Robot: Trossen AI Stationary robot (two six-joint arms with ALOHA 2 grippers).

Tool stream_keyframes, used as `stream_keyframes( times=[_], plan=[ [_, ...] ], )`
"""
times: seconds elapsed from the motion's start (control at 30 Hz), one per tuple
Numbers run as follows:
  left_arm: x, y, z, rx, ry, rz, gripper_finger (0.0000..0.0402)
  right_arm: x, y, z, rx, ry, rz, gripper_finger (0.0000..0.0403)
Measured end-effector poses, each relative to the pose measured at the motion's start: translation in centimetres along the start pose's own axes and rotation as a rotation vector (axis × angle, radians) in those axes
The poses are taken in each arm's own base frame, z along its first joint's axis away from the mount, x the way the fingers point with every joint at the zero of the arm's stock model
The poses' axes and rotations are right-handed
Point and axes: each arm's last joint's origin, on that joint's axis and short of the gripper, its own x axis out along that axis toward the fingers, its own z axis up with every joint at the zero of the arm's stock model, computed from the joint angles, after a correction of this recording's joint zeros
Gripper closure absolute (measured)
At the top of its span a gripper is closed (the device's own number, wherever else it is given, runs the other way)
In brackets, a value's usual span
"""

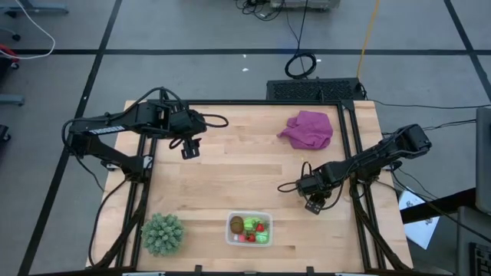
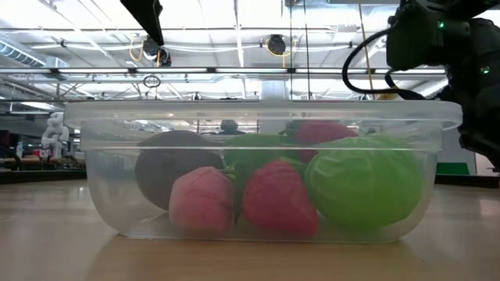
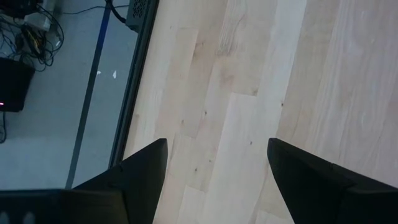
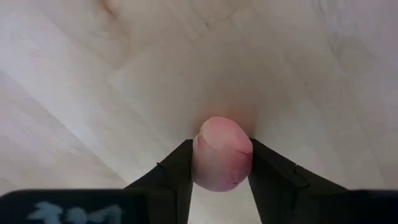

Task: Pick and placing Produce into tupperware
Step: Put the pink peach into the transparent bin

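A: Right wrist view: pink piece [image 4: 222,154] is pinched by right gripper [image 4: 219,163], above bare table [image 4: 93,74].
B: Tupperware [image 1: 248,229] is seen at front edge; left gripper [image 3: 217,158] is spread.

Two slim black jointed arms [image 1: 115,126] with looping black cables, ending in wedge-shaped dark fingers [image 3: 143,171]

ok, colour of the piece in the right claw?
Pale pink, rounded piece pinched in the right claw; right wrist view shows it best.
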Motion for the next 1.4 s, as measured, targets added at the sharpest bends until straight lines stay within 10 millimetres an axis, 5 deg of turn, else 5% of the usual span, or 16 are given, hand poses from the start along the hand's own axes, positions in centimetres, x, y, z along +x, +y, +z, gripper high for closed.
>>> stream_keyframes(
  times=[0.37,0.8,1.17,1.4],
  plan=[
    [0.0,0.0,0.0,0.0,-0.001,0.0,0.0121,-2.5,1.3,0.2,-0.03,-0.178,0.228,0.0282],
    [0.0,0.0,0.0,0.006,-0.001,0.001,0.0121,-6.0,5.7,2.4,-0.294,-0.567,0.657,0.0283],
    [0.0,0.1,0.0,0.007,-0.002,0.028,0.0121,-12.6,12.2,4.6,-0.651,-0.72,0.48,0.0284],
    [0.0,0.1,0.0,0.029,0.0,0.028,0.0121,-11.8,16.4,7.4,-0.688,-0.543,0.249,0.0284]
  ],
)
